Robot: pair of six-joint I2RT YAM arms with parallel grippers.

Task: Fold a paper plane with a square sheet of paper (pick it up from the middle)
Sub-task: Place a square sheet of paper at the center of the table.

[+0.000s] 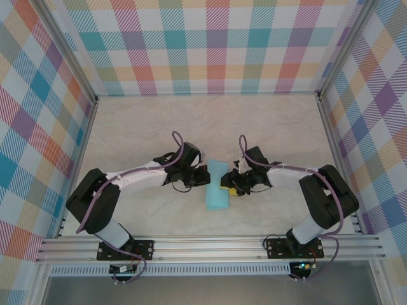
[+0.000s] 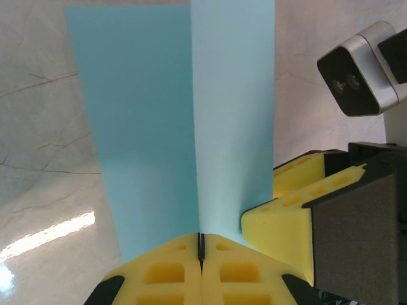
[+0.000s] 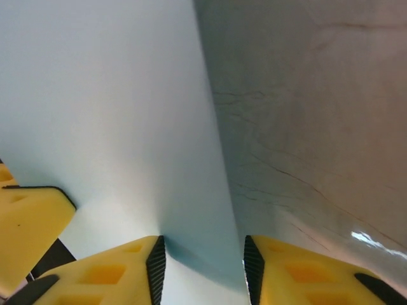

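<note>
Robotics lab test cell, not a home, shop or office. Boxed in on three sides by printed plaid panels [image 1: 216, 44] set in bare aluminium posts [image 1: 63, 47]. Floored with a pale marble-look table top [image 1: 210, 121]. Fronted by a slotted aluminium rail [image 1: 210, 248], with the left arm [image 1: 133, 178] and the right arm [image 1: 292, 171], both black and white, bolted to it on black base plates [image 1: 125, 249]. Strung with loose purple cables [image 1: 176, 143] along both arms. Fitted with a small silver-and-black camera [image 2: 359, 70] on a wrist and with yellow foam finger pads [image 2: 165, 273]. Light blue sheet of paper [image 1: 216, 190] between the arms.
</note>
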